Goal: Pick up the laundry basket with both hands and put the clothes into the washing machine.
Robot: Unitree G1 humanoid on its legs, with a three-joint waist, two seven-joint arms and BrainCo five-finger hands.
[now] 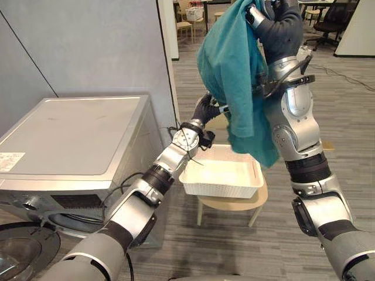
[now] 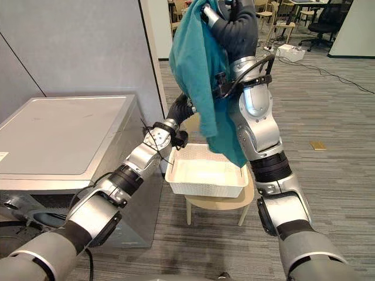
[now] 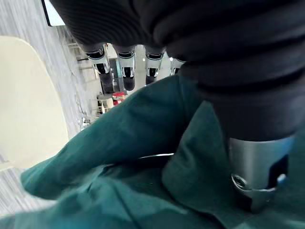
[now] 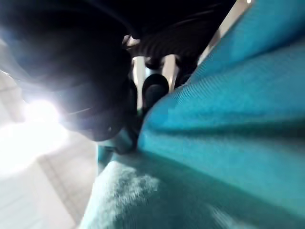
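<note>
**Item: teal garment, one piece, held aloft**

Location. The teal garment (image 1: 234,70) is hanging in the air, above and just behind the white laundry basket (image 1: 220,190), which is sitting on a low wooden stool (image 1: 231,205). The garment's lowest fold is dangling close to the basket's far rim. The washing machine (image 1: 70,134) is standing to the robot's left, well apart from the cloth.

Holders. The right hand (image 2: 218,17) is up high and pinching the garment near its top, with its fingers curled into the fabric. The whole weight is hanging from it. The left hand (image 1: 205,108) is reaching in at mid-height behind the hanging cloth. In its wrist view the fingers (image 3: 126,67) are stretching out straight above the folds and the thumb (image 3: 257,191) is lying apart from them. I'm reading that hand as open and gripping nothing, though the cloth is hiding part of the contact.

Handling. I'm judging the garment light, soft and entirely limp. It is folding under its own weight and would swing with any quick arm motion. It is neither fragile nor slippery, and the knit should catch well on the fingertips.

Where to take hold. I'm favouring a second pinch with the left hand on the lower bunched half. That would gather the tail so nothing trails or snags at the machine's opening.
</note>
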